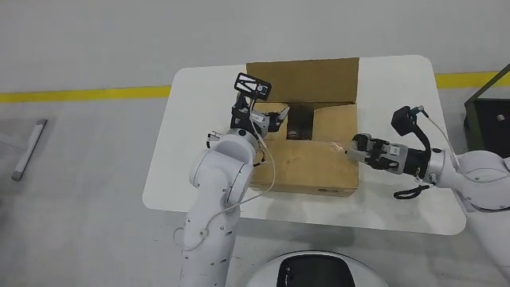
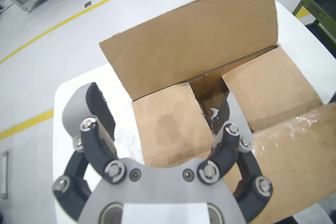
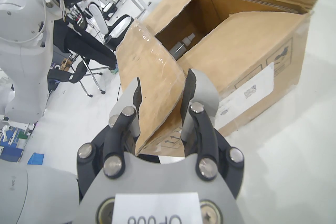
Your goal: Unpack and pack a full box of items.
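White table (image 1: pixel 199 96) | cardboard box (image 1: pixel 307 171) ctr | L gripper (image 2: pixel 160 99) apart, astride 9 o'clock flap (image 2: pixel 170 125) | R gripper (image 3: pixel 164 83) closing on 6 o'clock flap (image 3: pixel 147 59)

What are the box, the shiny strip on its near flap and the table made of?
Box: corrugated cardboard, matte brown; fluted layers show along the flap fold.
Strip: looks like clear plastic tape, glossy, wrinkled, catching glare.
Table: smooth white top, low sheen; laminate or paint, can't tell.
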Action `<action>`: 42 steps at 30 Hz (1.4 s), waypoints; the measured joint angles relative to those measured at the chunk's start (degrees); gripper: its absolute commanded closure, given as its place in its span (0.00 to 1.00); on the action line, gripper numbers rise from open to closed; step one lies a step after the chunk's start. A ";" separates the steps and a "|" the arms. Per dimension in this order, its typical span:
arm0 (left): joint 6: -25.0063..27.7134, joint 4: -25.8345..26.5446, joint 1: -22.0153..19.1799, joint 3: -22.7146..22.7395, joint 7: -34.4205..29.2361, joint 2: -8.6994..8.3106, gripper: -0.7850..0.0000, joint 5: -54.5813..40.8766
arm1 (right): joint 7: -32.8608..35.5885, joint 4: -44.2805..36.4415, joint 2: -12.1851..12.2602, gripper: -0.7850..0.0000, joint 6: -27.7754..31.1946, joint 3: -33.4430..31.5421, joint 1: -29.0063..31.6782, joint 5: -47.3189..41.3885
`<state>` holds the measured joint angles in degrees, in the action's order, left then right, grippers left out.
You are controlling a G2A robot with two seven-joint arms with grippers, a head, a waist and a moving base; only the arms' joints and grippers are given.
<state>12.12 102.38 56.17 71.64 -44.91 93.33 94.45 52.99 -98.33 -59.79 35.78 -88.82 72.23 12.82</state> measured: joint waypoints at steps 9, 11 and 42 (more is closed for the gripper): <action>0.00 0.00 0.00 0.00 0.00 0.00 0.00 0.00 | 2.01 -3.06 0.81 0.82 2.04 0.73 1.51 -0.60; 0.00 0.00 0.00 0.00 0.00 0.00 0.00 0.00 | 2.14 -3.02 0.93 0.84 1.74 1.08 1.76 -3.01; 2.76 0.66 -1.05 -1.31 -2.57 -0.40 0.00 -2.19 | -23.38 -10.12 1.86 1.00 9.83 -1.27 4.01 30.58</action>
<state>14.88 103.03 55.12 70.33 -47.48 92.93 92.26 29.61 -108.45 -57.93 45.62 -90.09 76.24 43.39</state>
